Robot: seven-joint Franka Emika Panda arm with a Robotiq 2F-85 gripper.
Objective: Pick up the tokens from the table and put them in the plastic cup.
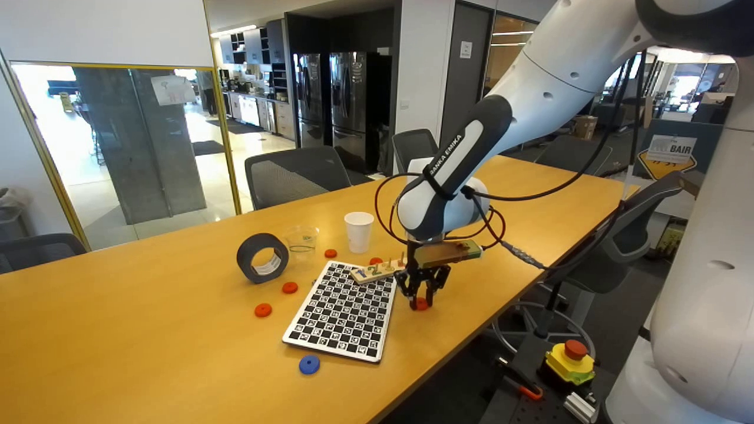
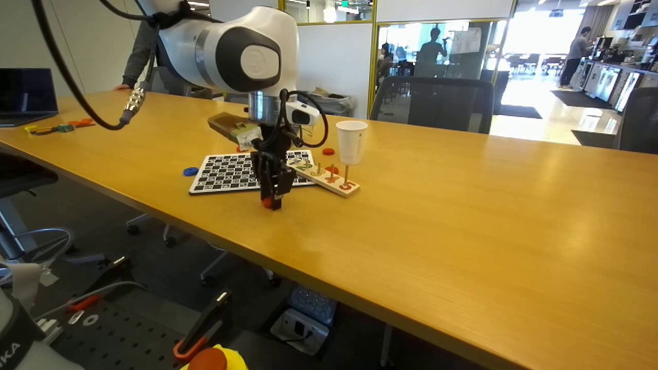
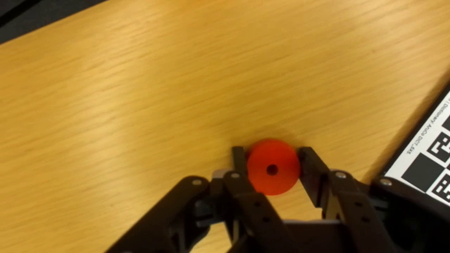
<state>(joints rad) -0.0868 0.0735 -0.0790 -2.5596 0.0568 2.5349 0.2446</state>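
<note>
Robot hand clasping a red token, at or just above the tabletop, beside a checkered board; other red tokens and a blue token lie around it; a clear plastic cup and a white cup stand nearby.

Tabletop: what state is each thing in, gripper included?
Held red token: pinched at its sides; lifted or not, unclear
Gripper: closed on that token
Loose red tokens: flat on the table, one partly hidden
Blue token: lying flat
White cup: upright, contents hidden
Clear cup: upright, contents unclear
Tape roll: standing on edge
Checkered board: lying flat
Peg board: pegs upward, overlapping that board's corner
Laptop: open, screen dark
</note>
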